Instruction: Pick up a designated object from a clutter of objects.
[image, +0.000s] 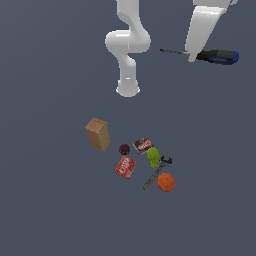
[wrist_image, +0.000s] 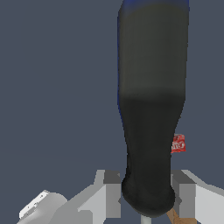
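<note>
The screwdriver (image: 218, 56) hangs high above the floor at the exterior view's upper right, level, its thin dark shaft pointing toward that view's left and its black handle with blue end toward the right. My gripper (image: 192, 56) is shut on it where handle meets shaft. In the wrist view the thick black handle (wrist_image: 152, 109) fills the middle, clamped between both grey fingers (wrist_image: 112, 192). The clutter lies far below: tan box (image: 98, 133), dark red ball (image: 124, 149), red packet (image: 125, 167), red-brown box (image: 143, 145), green fruit (image: 153, 157), grey wrench (image: 157, 172), orange (image: 166, 182).
The arm's white base (image: 128, 89) stands behind the clutter on the plain grey floor (image: 45, 200). In the wrist view the red packet (wrist_image: 178, 143) peeks out beside the handle, and a tan corner (wrist_image: 177, 217) shows near the fingers.
</note>
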